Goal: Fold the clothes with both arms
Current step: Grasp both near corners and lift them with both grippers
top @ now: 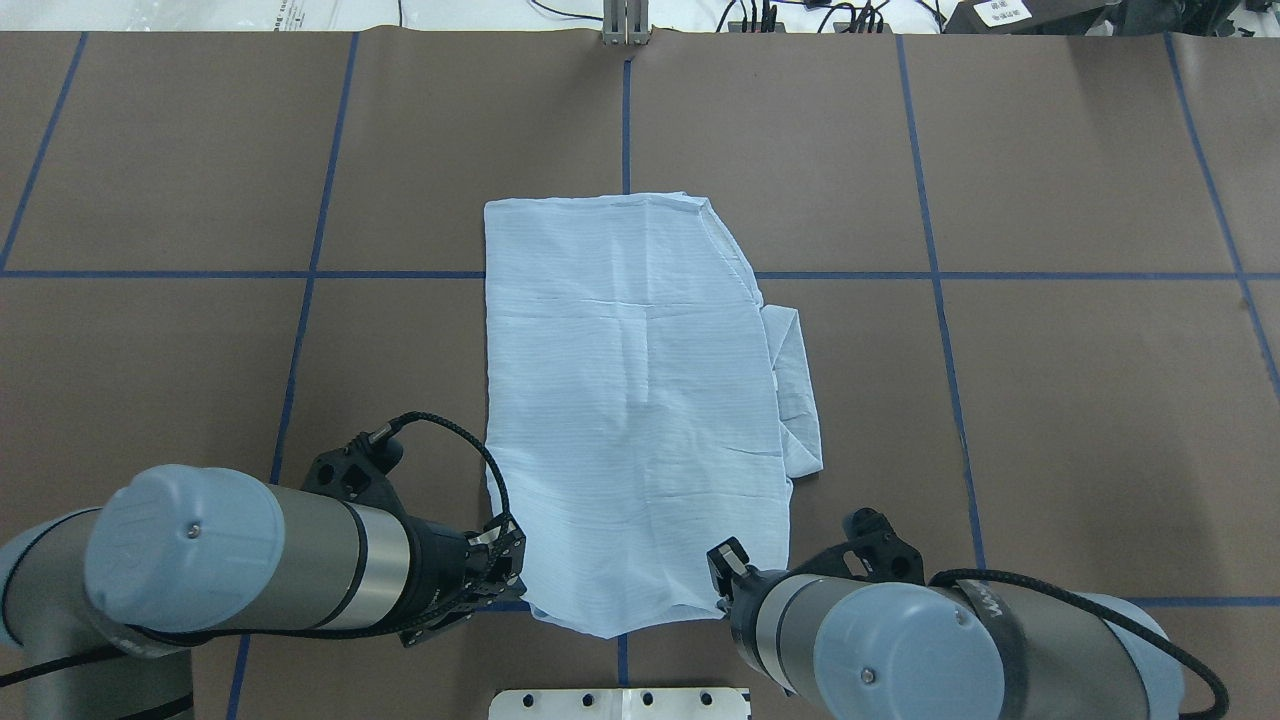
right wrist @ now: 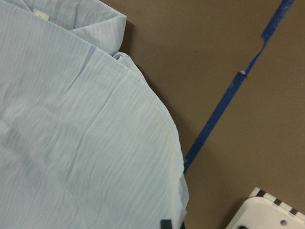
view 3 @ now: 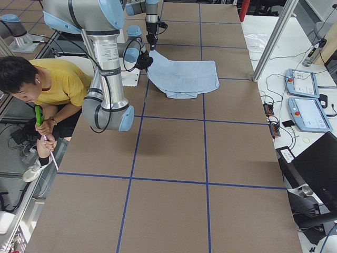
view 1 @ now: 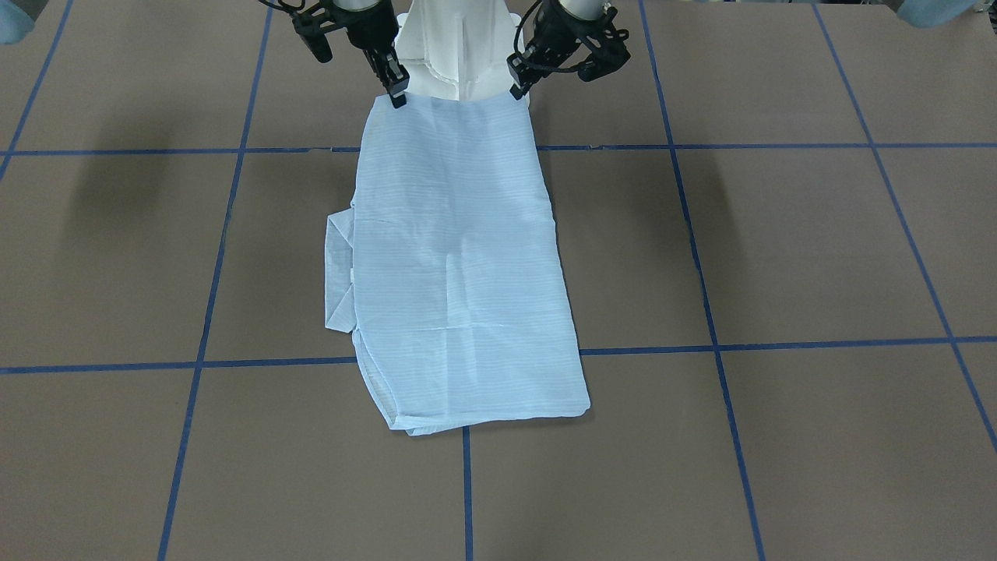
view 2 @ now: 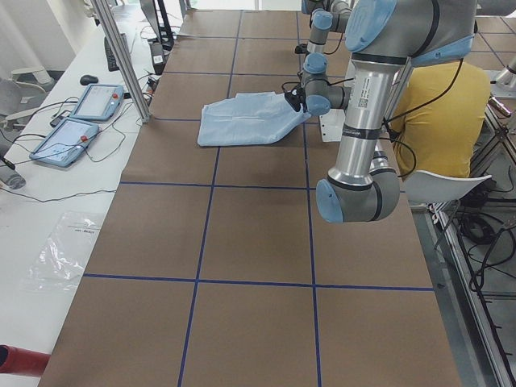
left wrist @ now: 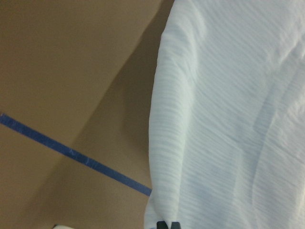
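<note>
The light-blue striped shirt is folded into a long panel on the brown table, and a folded part sticks out on its right side. Its end nearest the robot is raised off the surface, stretched between both grippers. My left gripper is shut on that end's left corner; in the front-facing view it is the right-hand gripper. My right gripper is shut on the other corner, the left-hand gripper in the front-facing view. Each wrist view shows the shirt hanging from pinched fingertips.
The white pedestal base stands just behind the held edge. Blue tape lines grid the table. A person in a yellow top crouches beside the table near the robot. Teach pendants lie on the side bench.
</note>
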